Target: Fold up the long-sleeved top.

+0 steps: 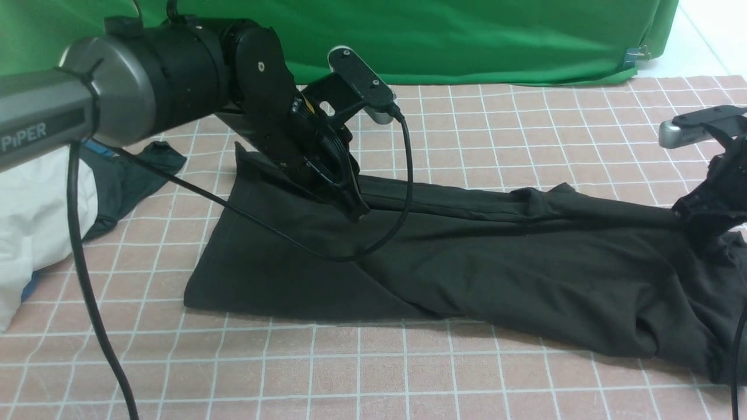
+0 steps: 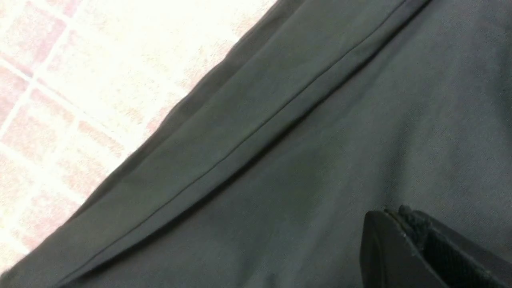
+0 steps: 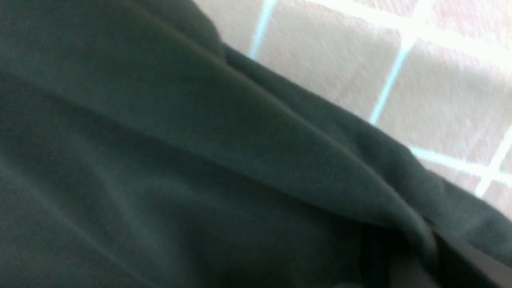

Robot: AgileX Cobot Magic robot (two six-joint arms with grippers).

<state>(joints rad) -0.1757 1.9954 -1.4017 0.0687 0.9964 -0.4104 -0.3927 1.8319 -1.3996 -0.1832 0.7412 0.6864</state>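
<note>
Where the long-sleeved top (image 1: 467, 262) is spread across the pink gridded tabletop (image 1: 350, 373), the left gripper (image 1: 355, 207) hovers over its left part, jaws shut; a seam is shown only by the left wrist view. The right gripper (image 1: 709, 213), jaws closed, is seen bunching cloth at the right. "PiPER" is read on the left arm (image 1: 87, 99). A white garment (image 1: 35, 221) lies left.

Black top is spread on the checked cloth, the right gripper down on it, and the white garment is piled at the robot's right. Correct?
Not quite. In the front view the white garment is piled at the robot's left. The long-sleeved top does lie on the checked cloth, with only the right gripper down on it.
</note>
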